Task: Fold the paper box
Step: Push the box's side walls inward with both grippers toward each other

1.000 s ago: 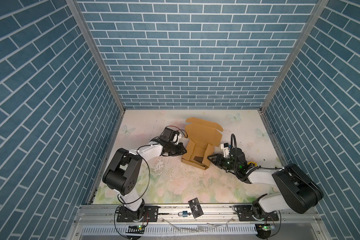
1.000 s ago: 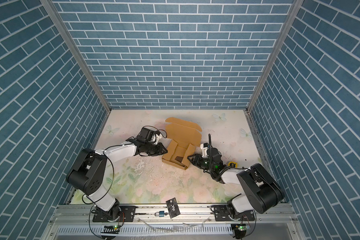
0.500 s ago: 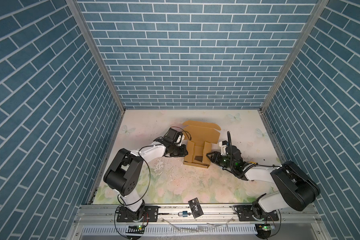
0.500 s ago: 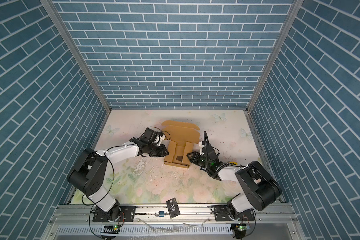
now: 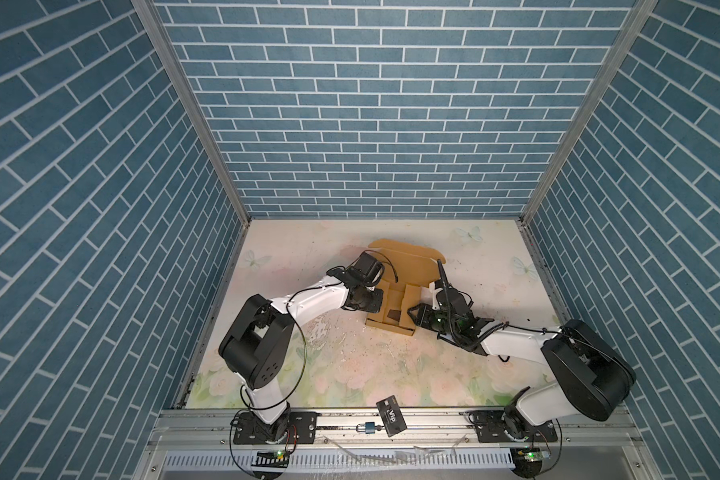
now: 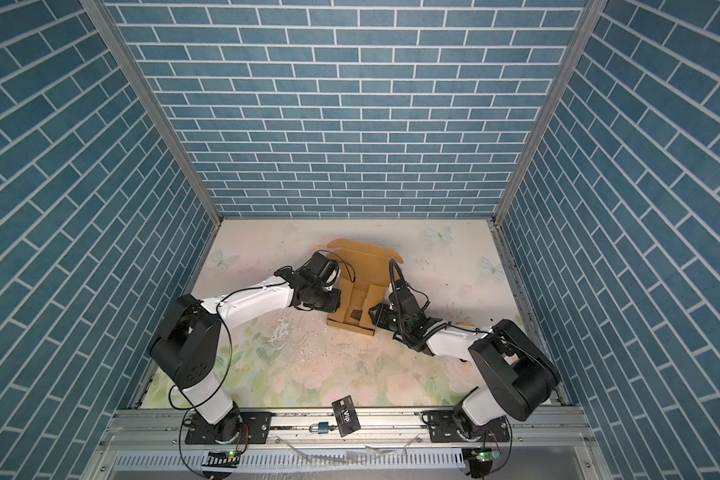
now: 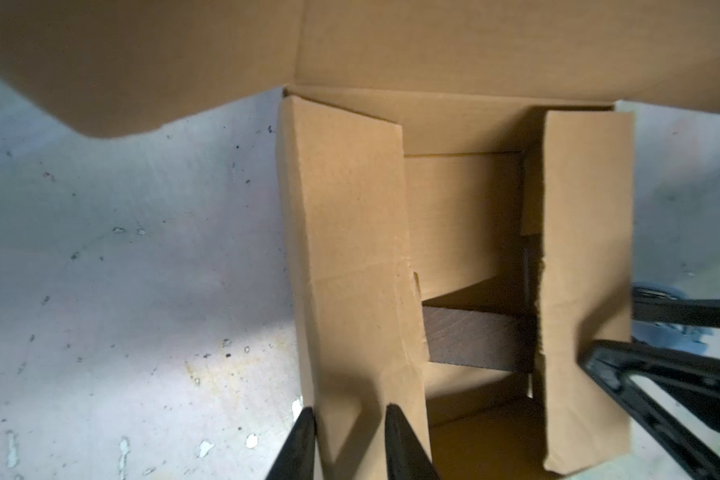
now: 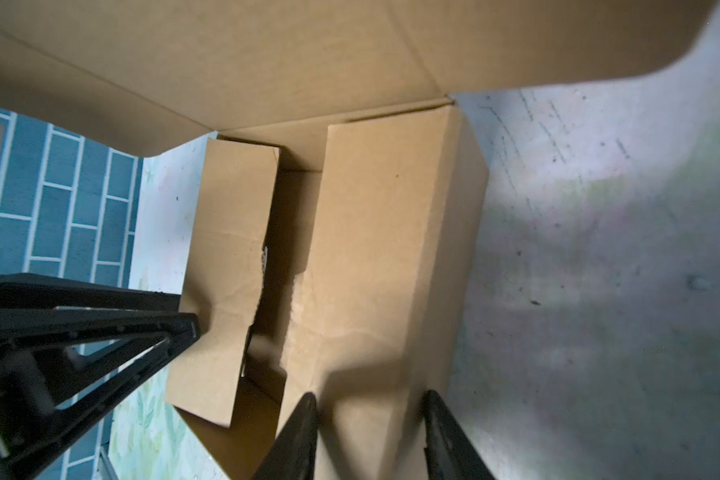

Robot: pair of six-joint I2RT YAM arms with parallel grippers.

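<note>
Both grippers press on the paper box (image 5: 400, 291). On one side flap the left gripper (image 7: 350, 415) has its two fingers apart. The right gripper (image 8: 368, 403) presses on the flap across from it. So the box sits right between them, in the middle of the table (image 5: 350, 365), with its big lid flap open toward the back. Count two grippers, one box, one black card (image 5: 391, 417) by the front rail, one dark block (image 7: 474, 340) inside the box, and one small lock (image 5: 368, 427). Pale flowers cover the table. Blue brick walls (image 5: 371, 124) stand around it.
</note>
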